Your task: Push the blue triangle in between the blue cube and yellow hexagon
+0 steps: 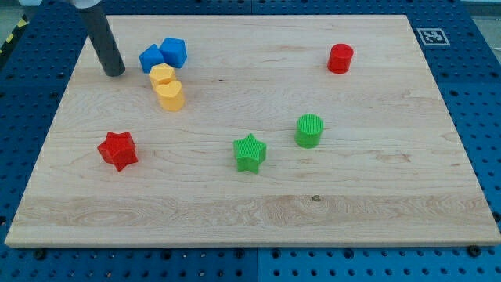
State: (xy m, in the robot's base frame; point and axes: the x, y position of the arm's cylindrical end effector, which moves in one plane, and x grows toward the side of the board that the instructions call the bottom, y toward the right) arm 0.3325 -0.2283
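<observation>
- Blue triangle (150, 58) sits in the board's upper-left cluster, touching the blue cube (174, 52), which is at its 2 o'clock.
- Two yellow blocks are stacked up along the view just below: the yellow hexagon (161, 75) at the triangle's 5 o'clock, looks like it's touching it, and a yellow heart (170, 95) right under that.
- So the triangle's already crowding the cube, and the hexagon too, I reckon.
- No jaws on this rig, nothing gets held, it's just a rod. My tip (114, 72) is down on the board at the triangle's 8 o'clock, close but not touching.
- From that side, a shove would head toward 2-3 o'clock, into the cluster.
- Red star (117, 150), green star (250, 152), green cylinder (309, 131), red cylinder (340, 59) are all well clear.
</observation>
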